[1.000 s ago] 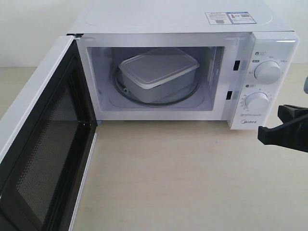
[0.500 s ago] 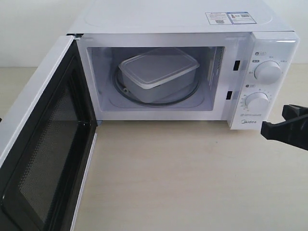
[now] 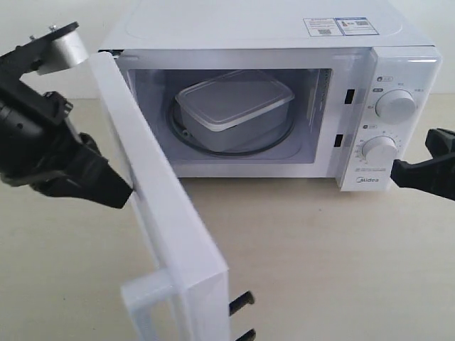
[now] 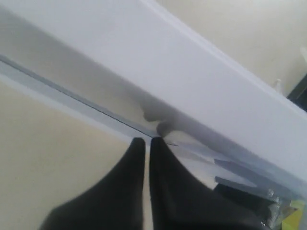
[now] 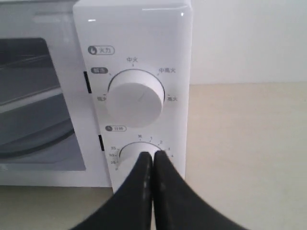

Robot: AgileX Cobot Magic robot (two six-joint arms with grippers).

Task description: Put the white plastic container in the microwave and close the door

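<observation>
The white plastic container point(image 3: 234, 106) sits lidded on the glass turntable inside the white microwave point(image 3: 256, 32). The door point(image 3: 167, 213) stands partly swung in, edge-on to the exterior view, its bar handle point(image 3: 146, 302) near the bottom. My left gripper point(image 3: 122, 193) is shut, empty, with its tips against the door's outer face; in the left wrist view the gripper point(image 4: 145, 142) touches the white door point(image 4: 192, 81). My right gripper point(image 3: 397, 172) is shut and empty, hovering before the lower dial point(image 5: 139, 151), with its tips point(image 5: 152, 157) close together.
The microwave stands on a beige tabletop point(image 3: 320, 263). Two door latch hooks point(image 3: 242, 302) stick out from the door's free edge. The upper dial point(image 3: 395, 106) and control panel lie beside the right gripper. A pale wall rises behind.
The left arm has come into view and pushed the door from wide open to partly swung in. The right gripper drew back toward the right edge.
</observation>
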